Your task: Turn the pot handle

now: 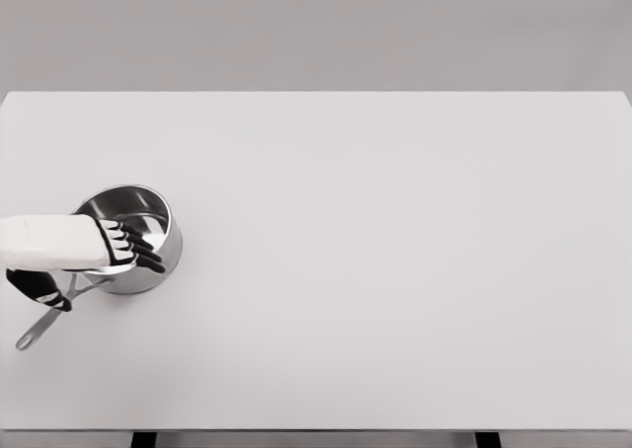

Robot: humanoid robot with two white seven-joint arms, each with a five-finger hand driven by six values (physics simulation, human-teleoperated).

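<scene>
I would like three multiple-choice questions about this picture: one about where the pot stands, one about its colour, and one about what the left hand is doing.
1. Where on the table is the pot?
A. left side
B. centre
C. far right corner

2. What colour is the pot?
A. red
B. silver metal
C. black

3. Where is the left hand?
A. flat on the table, far from the pot
B. over the pot's near rim
C. lifting the pot high

Answers:
1 A, the pot stands near the left edge.
2 B, it shines like steel.
3 B, the dark fingers lie across the rim, while the handle points to the lower left.
</scene>
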